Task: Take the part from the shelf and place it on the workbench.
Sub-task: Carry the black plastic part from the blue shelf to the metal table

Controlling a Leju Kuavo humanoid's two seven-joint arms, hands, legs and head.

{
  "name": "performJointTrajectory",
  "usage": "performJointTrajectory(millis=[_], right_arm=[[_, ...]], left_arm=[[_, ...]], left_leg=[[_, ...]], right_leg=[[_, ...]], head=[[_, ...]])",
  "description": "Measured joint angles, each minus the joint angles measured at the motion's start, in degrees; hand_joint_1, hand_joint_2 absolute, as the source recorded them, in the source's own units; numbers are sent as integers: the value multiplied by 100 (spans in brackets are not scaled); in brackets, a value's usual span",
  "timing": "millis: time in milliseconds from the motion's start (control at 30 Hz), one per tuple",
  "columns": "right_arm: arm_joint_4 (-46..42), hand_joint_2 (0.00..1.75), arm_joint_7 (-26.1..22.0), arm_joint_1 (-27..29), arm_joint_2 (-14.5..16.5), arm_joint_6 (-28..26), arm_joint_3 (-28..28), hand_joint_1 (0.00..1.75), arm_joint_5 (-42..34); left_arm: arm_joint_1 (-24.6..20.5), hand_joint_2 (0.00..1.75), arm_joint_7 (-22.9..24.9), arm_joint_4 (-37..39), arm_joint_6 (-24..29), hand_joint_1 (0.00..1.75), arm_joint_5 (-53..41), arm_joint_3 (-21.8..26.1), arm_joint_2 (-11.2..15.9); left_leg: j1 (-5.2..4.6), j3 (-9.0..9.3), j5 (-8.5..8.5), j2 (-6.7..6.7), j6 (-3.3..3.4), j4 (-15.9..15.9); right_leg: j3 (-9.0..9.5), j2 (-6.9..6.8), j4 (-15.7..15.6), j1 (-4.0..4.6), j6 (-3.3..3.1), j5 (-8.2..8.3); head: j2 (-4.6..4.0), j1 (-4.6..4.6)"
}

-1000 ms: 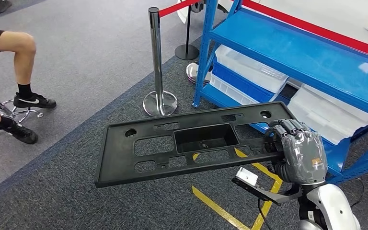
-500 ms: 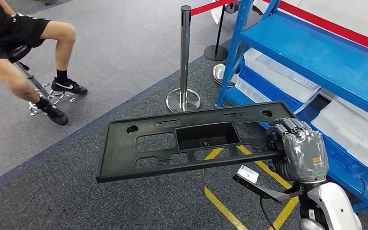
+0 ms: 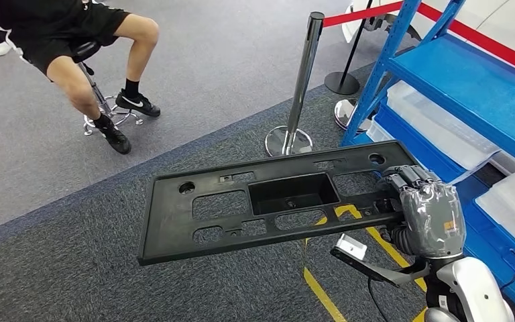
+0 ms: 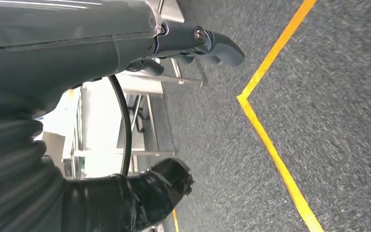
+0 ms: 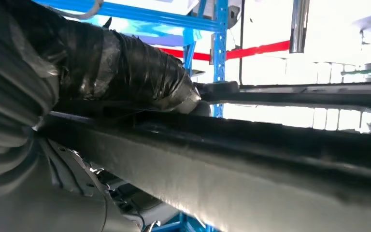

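Observation:
The part (image 3: 268, 201) is a long flat black plastic panel with a rectangular well and several cut-outs. It hangs level over the carpet in the head view. My right hand (image 3: 429, 216) grips its right end, fingers curled over the top edge. In the right wrist view the thumb (image 5: 135, 72) presses on the panel's dark edge (image 5: 270, 159). My left hand (image 4: 101, 53) hangs over the carpet with its fingers (image 4: 215, 44) and thumb (image 4: 166, 179) apart, holding nothing.
The blue shelf (image 3: 469, 87) stands at the right with clear plastic bins (image 3: 436, 121) on its lower level. A chrome post (image 3: 302, 87) with red rope stands near its corner. A person sits on a stool (image 3: 74, 40) at the far left. Yellow tape (image 3: 322, 288) marks the carpet.
The whole picture has shifted, so the camera has turned: shelf and post slide right and the seated person comes further into view. The panel stays level in my right hand's grip.

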Motion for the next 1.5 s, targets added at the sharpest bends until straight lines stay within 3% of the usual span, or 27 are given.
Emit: performJointTrajectory(millis=[33,67,133,200,267,333,400,467,533,567,600,667,733,767,833,900,967,1033,1067,1100,1133,1200,1267,1333,1367,1400,1500], right_arm=[[-2,175,58,11,27,22,37,175,95],[-5,175,142,30,71,43,98,175,228],[-23,175,336,107,199,61,258,175,492],[-62,175,463,217,295,38,373,175,627],[-121,175,514,321,341,-3,416,175,675],[-182,175,528,388,384,-36,423,175,699],[-234,175,524,431,434,-50,423,175,712],[-277,175,501,478,473,-59,423,175,712],[-296,175,471,516,502,-62,423,175,717],[-296,175,458,531,512,-61,423,175,719],[-297,175,445,541,520,-57,420,175,720],[-315,175,407,544,524,-47,394,175,696],[-351,175,369,531,523,-37,330,175,656],[-368,175,357,519,522,-32,299,175,642],[-393,175,352,489,522,-27,264,175,627],[-413,175,349,463,521,-25,238,175,619],[-423,175,342,466,516,-23,200,175,616],[-425,175,339,484,514,-19,177,175,614],[-425,175,339,489,514,-17,170,175,614],[-425,175,339,490,513,-16,165,175,614],[-425,175,339,489,513,-16,160,175,614],[-426,175,339,490,513,-16,150,175,614],[-433,175,339,493,513,-15,138,175,614],[-442,175,339,488,514,-14,135,175,614],[-444,175,339,479,514,-14,135,175,614],[-448,175,339,474,515,-15,136,175,614],[-461,175,339,480,515,-16,136,175,614]], left_arm=[[1,175,4,0,-2,0,1,12,7],[4,175,14,0,-11,0,2,25,17],[8,175,43,0,-36,0,0,47,37],[7,175,60,0,-52,0,-3,54,45],[24,175,62,0,-51,0,-7,54,48],[64,175,62,0,-49,0,-8,54,54],[84,175,61,-1,-49,0,-8,54,55],[68,175,57,-5,-49,0,-8,54,62],[58,175,53,-14,-48,0,-8,55,72],[63,175,52,-21,-48,0,-8,55,72],[70,175,53,-27,-48,0,-8,56,72],[73,175,50,-40,-44,0,-8,60,72],[61,175,40,-51,-39,0,-8,62,72],[61,175,37,-55,-37,0,-8,63,72],[80,175,35,-57,-37,0,-8,67,72],[85,175,37,-58,-37,0,-8,84,69],[61,175,37,-59,-37,0,-8,103,66],[49,175,36,-59,-37,0,-8,114,66],[51,175,37,-59,-37,0,-8,120,66],[55,175,37,-59,-37,0,-8,126,66],[58,175,38,-59,-37,0,-8,132,64],[52,175,38,-59,-37,0,-8,137,59],[48,175,37,-59,-37,0,-8,138,53],[68,175,37,-59,-37,0,-8,139,47],[82,175,37,-59,-37,0,-8,139,45],[87,175,38,-59,-37,0,-8,139,44],[57,175,38,-61,-35,0,-8,139,51]], left_leg=[[-6,-20,8,-66,1,12],[-11,-37,15,-136,-2,26],[-13,-53,24,-292,-16,54],[-12,-74,43,-444,-57,76],[10,-121,76,-579,-130,81],[34,-166,103,-668,-208,72],[19,-256,-20,-425,-267,228],[12,-511,-381,-59,-319,795],[28,-777,-677,55,-371,1432],[35,-800,-688,69,-390,1537],[42,-710,-595,91,-401,1420],[43,-285,-292,255,-391,698],[11,32,-126,418,-312,129],[-8,66,-125,441,-264,46],[-10,49,-97,322,-178,41],[17,57,-53,211,-100,-11],[32,53,-11,102,-37,-39],[26,15,7,-30,-10,-24],[23,-1,11,-105,-7,-9],[22,-14,11,-187,-9,11],[22,-20,9,-272,-14,33],[17,-42,5,-431,-46,78],[24,-97,27,-579,-117,101],[46,-159,72,-716,-208,83],[53,-183,72,-678,-238,96],[47,-232,17,-541,-263,174],[35,-633,-488,-10,-311,1035]], right_leg=[[-107,29,249,1,-1,-75],[-122,43,302,3,-10,-34],[141,117,-195,5,-58,311],[489,383,-906,4,-115,576],[611,522,-1196,23,-142,613],[621,393,-1245,29,-179,649],[647,245,-1330,10,-248,703],[657,67,-1377,15,-295,729],[645,-117,-1372,27,-308,728],[640,-202,-1367,29,-306,725],[638,-281,-1360,29,-298,719],[643,-431,-1333,32,-263,694],[654,-564,-1298,56,-202,659],[660,-619,-1288,67,-171,649],[678,-685,-1285,69,-109,637],[647,-455,-1149,41,-43,511],[414,-87,-613,9,4,176],[56,43,103,0,30,-123],[-44,56,284,-3,38,-132],[-38,65,247,-8,39,-25],[76,89,-7,-16,33,173],[421,320,-767,-39,-2,530],[585,517,-1165,-38,-38,626],[584,444,-1205,-20,-84,637],[591,366,-1235,-23,-120,661],[599,284,-1269,-30,-166,686],[596,10,-1319,-30,-254,716]], head=[[-1,-1],[-1,0],[-1,0],[0,-3],[1,-4],[0,-1],[-1,-14],[-1,-29],[0,-31],[0,-31],[0,-32],[-1,-32],[-1,-29],[-1,-27],[0,-27],[0,-26],[-1,-25],[-1,-26],[-1,-26],[-1,-26],[-1,-26],[-1,-26],[0,-26],[0,-26],[0,-26],[-1,-30],[-1,-37]])
